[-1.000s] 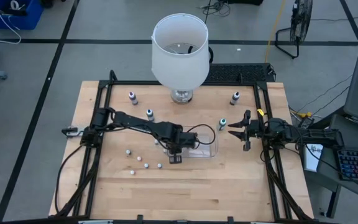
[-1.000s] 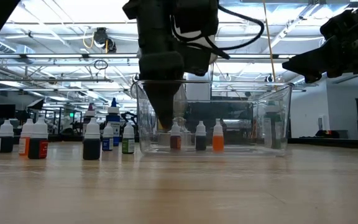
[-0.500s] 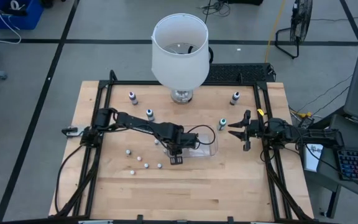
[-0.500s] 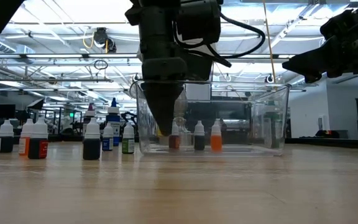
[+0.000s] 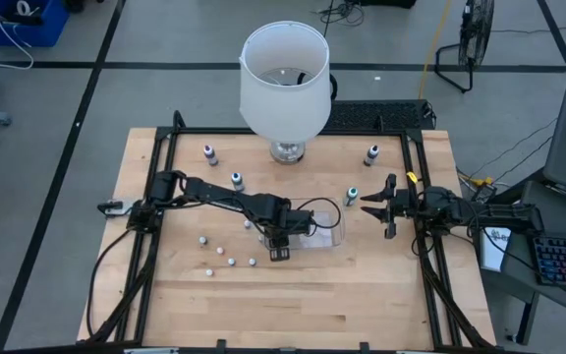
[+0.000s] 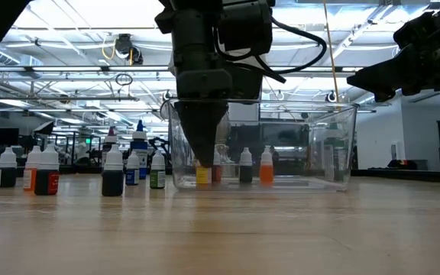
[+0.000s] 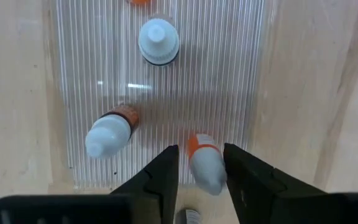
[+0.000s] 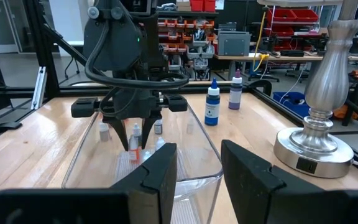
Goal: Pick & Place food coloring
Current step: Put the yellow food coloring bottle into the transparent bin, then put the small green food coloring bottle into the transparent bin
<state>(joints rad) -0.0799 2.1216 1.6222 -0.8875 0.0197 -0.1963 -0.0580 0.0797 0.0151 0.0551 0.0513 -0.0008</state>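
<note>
My left gripper reaches down into the clear plastic tub, part open around a tiny food coloring bottle with a white cap and an orange-yellow body. Three more bottles stand inside the tub. Other bottles stand on the table left of the tub and farther back. My right gripper hovers open, right of the tub, touching nothing. My left gripper has let go of the bottle, its two parted fingers still around it at the white cap end, coming from above and pointing down. The bottle stands upright below the fingertips, and its base is down at the tub's floor, level with the other bottles.
A big white lampshade on a metal base stands at the table's far middle. The tub's clear walls surround my left gripper. A black frame borders the work area. Bare wood lies toward the near edge.
My left gripper has come down deeper into the tub with the orange-yellow bottle. The bottle was held above the tub floor and now sits at floor level beside the others.
</note>
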